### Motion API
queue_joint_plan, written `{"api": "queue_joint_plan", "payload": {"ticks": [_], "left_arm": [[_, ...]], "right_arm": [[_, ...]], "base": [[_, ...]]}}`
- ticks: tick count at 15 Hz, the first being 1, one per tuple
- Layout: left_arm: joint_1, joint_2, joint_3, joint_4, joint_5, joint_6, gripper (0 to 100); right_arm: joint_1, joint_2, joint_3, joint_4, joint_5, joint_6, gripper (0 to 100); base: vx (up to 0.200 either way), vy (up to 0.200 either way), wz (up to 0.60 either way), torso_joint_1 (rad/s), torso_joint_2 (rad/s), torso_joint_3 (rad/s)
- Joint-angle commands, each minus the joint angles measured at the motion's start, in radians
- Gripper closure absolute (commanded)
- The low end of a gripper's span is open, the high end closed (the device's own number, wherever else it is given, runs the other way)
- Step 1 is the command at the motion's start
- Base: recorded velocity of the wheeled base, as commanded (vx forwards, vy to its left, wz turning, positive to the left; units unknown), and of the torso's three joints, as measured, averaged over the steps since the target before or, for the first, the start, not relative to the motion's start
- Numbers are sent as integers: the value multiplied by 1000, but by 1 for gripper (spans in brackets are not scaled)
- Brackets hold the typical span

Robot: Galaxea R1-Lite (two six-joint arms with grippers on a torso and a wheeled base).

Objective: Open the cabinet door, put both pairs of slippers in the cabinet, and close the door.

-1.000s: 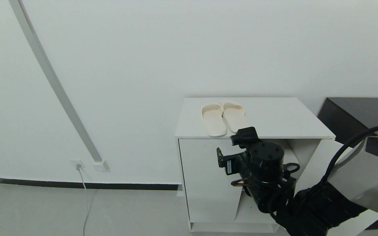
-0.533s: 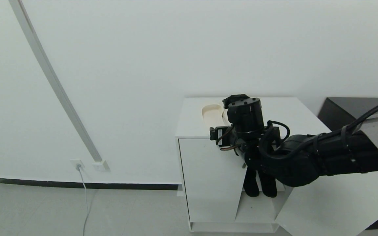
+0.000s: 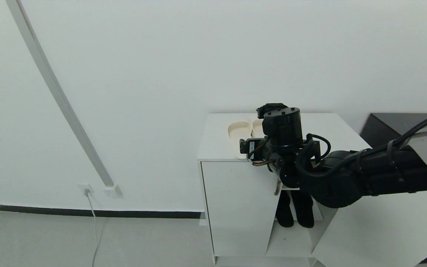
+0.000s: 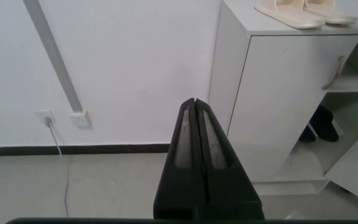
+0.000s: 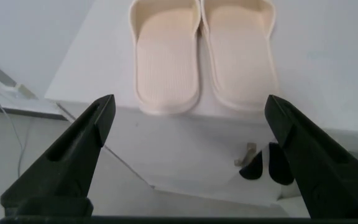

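No text, label or number is legible anywhere.

right tool (image 5: pixel 189 106) risen from the cabinet (image 3: pixel 235 207) front, now poised above the cream slippers (image 5: pixel 166 62) on top

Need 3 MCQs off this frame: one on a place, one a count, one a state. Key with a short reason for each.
1. Where does the pair of black slippers lie?
A) on top of the white box-shaped cabinet
B) on a shelf inside that cabinet
C) on the floor

2. How many cream ribbed slippers lie on the cabinet's top?
A) one
B) two
C) four

3. In what state is the right gripper?
A) open
B) shut on a cream slipper
C) shut on the door handle

Key:
1 B: they show dark on the inner shelf, beside the open right door.
2 B: the right wrist view shows two side by side.
3 A: its fingers stand far apart with nothing gripped.
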Motion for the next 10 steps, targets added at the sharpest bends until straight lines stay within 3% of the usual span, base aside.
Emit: {"api": "queue_joint_plan", "payload": {"ticks": [1,5,10], "left_arm": [[0,1,0,0,-1,0,100],[0,1,0,0,-1,0,100],[0,1,2,-2,1,-1,100]], "right_arm": [[-18,12,41,-25,16,-2,0],[-19,15,70,-29,51,0,0],[-45,92,48,-96,103,-11,0]], "base": [[200,0,0,12,2,7],[200,0,0,5,2,-1],[0,0,0,0,0,0]]}}
